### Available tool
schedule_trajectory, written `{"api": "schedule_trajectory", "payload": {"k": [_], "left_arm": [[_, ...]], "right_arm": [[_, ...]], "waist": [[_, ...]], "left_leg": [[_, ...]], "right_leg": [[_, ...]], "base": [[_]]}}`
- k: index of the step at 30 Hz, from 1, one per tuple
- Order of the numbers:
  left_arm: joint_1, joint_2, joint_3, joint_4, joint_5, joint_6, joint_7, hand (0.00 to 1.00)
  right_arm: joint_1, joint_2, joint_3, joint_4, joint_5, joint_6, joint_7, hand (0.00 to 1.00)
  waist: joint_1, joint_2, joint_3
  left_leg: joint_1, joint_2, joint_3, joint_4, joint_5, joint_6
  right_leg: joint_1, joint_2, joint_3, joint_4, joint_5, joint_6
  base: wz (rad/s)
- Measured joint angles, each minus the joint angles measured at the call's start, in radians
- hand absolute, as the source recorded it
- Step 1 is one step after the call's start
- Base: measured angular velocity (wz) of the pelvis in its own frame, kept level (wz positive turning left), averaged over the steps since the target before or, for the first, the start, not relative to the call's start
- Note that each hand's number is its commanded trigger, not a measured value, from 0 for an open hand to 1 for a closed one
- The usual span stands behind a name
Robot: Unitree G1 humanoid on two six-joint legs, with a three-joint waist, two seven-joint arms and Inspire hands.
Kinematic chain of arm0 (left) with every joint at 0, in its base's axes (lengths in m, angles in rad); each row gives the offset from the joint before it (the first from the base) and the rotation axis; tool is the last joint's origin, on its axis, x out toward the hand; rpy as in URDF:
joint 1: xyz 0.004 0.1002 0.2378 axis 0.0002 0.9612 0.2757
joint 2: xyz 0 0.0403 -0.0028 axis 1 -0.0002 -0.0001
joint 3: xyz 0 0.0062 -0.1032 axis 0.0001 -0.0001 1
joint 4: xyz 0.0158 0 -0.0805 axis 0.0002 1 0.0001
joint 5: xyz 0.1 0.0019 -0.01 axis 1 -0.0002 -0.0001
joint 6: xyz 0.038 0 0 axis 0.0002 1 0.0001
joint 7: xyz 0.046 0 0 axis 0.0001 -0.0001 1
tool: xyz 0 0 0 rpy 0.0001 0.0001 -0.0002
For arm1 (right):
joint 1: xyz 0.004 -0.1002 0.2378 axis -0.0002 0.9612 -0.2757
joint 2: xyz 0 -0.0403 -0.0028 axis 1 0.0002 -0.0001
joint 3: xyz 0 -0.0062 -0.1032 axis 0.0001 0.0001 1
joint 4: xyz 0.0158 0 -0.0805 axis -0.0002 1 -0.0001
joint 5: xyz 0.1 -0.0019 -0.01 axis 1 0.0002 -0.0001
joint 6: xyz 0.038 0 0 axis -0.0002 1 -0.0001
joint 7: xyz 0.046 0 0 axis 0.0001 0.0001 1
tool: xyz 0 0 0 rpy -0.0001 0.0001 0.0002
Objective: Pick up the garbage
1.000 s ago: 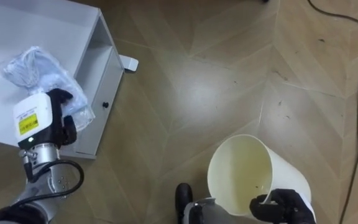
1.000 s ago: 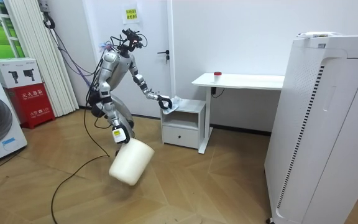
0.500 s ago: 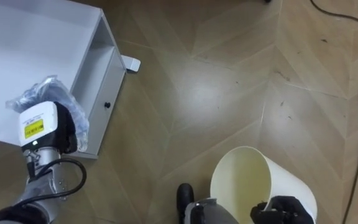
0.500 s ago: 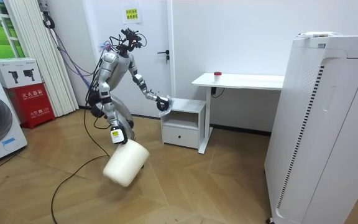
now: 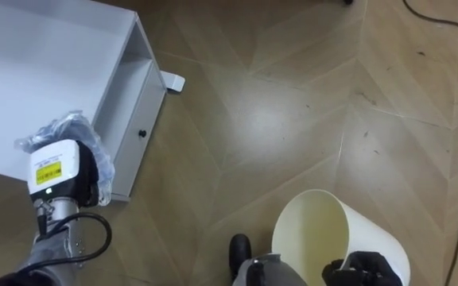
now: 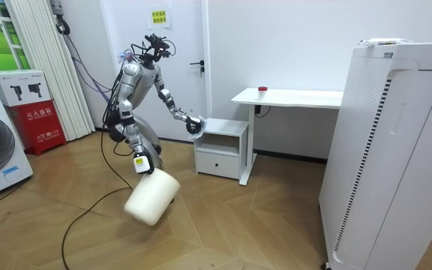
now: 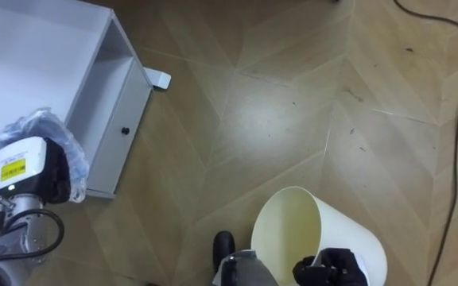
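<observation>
Garbage, a crumpled clear plastic bag, is being gripped by the left robot hand, with fingers curled round it. It is being held at the near edge of the white cabinet top surface, just beside the drawer front. Whether the bag is touching the surface cannot be told. A cream bin is being held by its rim in the closed right robot hand, low over the wood floor, mouth tilted upward. In the room view, the left arm is being stretched toward the cabinet.
</observation>
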Motion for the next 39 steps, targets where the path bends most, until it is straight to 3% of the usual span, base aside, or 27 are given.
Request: {"api": "schedule_trajectory", "payload": {"k": [5,9,13,17,19,21,22,25,26,27,30,33,39], "left_arm": [[0.031,-0.003,0.000,-0.007,0.013,-0.004,0.018,1.00],[0.031,-0.022,0.001,-0.007,-0.018,-0.020,0.041,1.00],[0.038,-0.050,0.014,-0.030,-0.066,-0.059,0.067,1.00],[0.123,-0.072,0.014,-0.176,-0.106,-0.129,0.088,1.00],[0.175,-0.089,0.011,-0.228,-0.126,-0.161,0.094,1.00],[0.253,-0.136,-0.002,-0.285,-0.127,-0.173,0.089,1.00],[0.291,-0.151,-0.018,-0.309,-0.127,-0.194,0.081,1.00],[0.355,-0.163,-0.069,-0.338,-0.148,-0.207,0.048,1.00],[0.382,-0.172,-0.097,-0.356,-0.165,-0.207,0.027,1.00],[0.410,-0.184,-0.107,-0.375,-0.165,-0.209,0.004,1.00],[0.428,-0.225,-0.120,-0.377,-0.164,-0.231,-0.058,1.00],[0.426,-0.243,-0.141,-0.379,-0.187,-0.248,-0.105,1.00],[0.425,-0.272,-0.188,-0.385,-0.283,-0.252,-0.213,1.00]], "right_arm": [[0.001,-0.001,0.006,0.000,0.002,-0.001,-0.002,1.00],[0.002,-0.001,0.019,0.002,-0.002,-0.010,-0.019,1.00],[0.012,0.003,0.017,0.001,-0.023,-0.034,-0.019,1.00],[0.033,0.009,0.017,0.002,-0.083,-0.065,-0.025,1.00],[0.044,0.010,0.017,0.002,-0.113,-0.086,-0.029,1.00],[0.060,0.011,0.020,0.004,-0.122,-0.101,-0.030,1.00],[0.072,0.014,0.020,0.004,-0.121,-0.109,-0.028,1.00],[0.083,0.029,0.026,0.004,-0.117,-0.118,-0.029,1.00],[0.087,0.037,0.036,0.005,-0.117,-0.120,-0.028,1.00],[0.092,0.050,0.036,0.005,-0.121,-0.123,-0.028,1.00],[0.095,0.071,0.036,0.008,-0.122,-0.138,-0.025,1.00],[0.095,0.075,0.035,0.008,-0.120,-0.145,-0.012,1.00],[0.095,0.078,0.036,0.005,-0.119,-0.155,-0.010,1.00]], "waist": [[0.006,0.000,-0.0014],[0.011,0.000,-0.0016],[0.019,0.002,-0.0029],[0.031,0.007,-0.0068],[0.037,0.001,-0.0167],[0.048,0.000,-0.0218],[0.054,-0.002,-0.0299],[0.053,-0.004,-0.0355],[0.053,-0.011,-0.0406],[0.054,-0.021,-0.0507],[0.054,-0.032,-0.0578],[0.054,-0.042,-0.0634],[0.079,-0.054,-0.0618]], "left_leg": [[0.009,-0.007,-0.002,-0.002,0.001,-0.001],[0.025,-0.015,0.000,-0.011,0.005,-0.001],[0.042,-0.016,-0.001,-0.020,0.006,0.001],[0.086,-0.019,0.003,-0.042,0.010,0.007],[0.112,-0.021,0.028,-0.063,0.013,0.013],[0.146,-0.036,0.048,-0.090,0.015,0.015],[0.152,-0.035,0.052,-0.096,0.015,0.015],[0.168,-0.037,0.055,-0.110,0.017,0.013],[0.179,-0.038,0.060,-0.119,0.018,0.012],[0.188,-0.038,0.071,-0.126,0.019,0.015],[0.204,-0.035,0.076,-0.127,0.019,0.020],[0.206,-0.034,0.079,-0.119,0.014,0.027],[0.234,-0.030,0.098,-0.120,0.005,0.032]], "right_leg": [[0.008,0.002,0.001,-0.003,0.002,0.000],[0.021,-0.002,0.005,-0.008,0.005,0.004],[0.041,0.000,0.004,-0.022,0.009,0.007],[0.086,0.002,0.005,-0.043,0.013,0.014],[0.094,0.002,0.021,-0.053,0.017,0.021],[0.111,-0.004,0.041,-0.059,0.018,0.029],[0.114,-0.001,0.046,-0.064,0.020,0.032],[0.131,0.006,0.046,-0.085,0.027,0.036],[0.138,0.008,0.051,-0.095,0.032,0.038],[0.140,0.010,0.058,-0.098,0.034,0.039],[0.156,0.016,0.064,-0.109,0.041,0.044],[0.156,0.015,0.070,-0.108,0.046,0.049],[0.173,0.016,0.088,-0.112,0.053,0.057]], "base": [[0.01],[0.01],[0.00],[-0.01],[-0.11],[-0.12],[-0.07],[-0.05],[-0.12],[-0.17],[-0.10],[-0.06],[-0.07]]}}
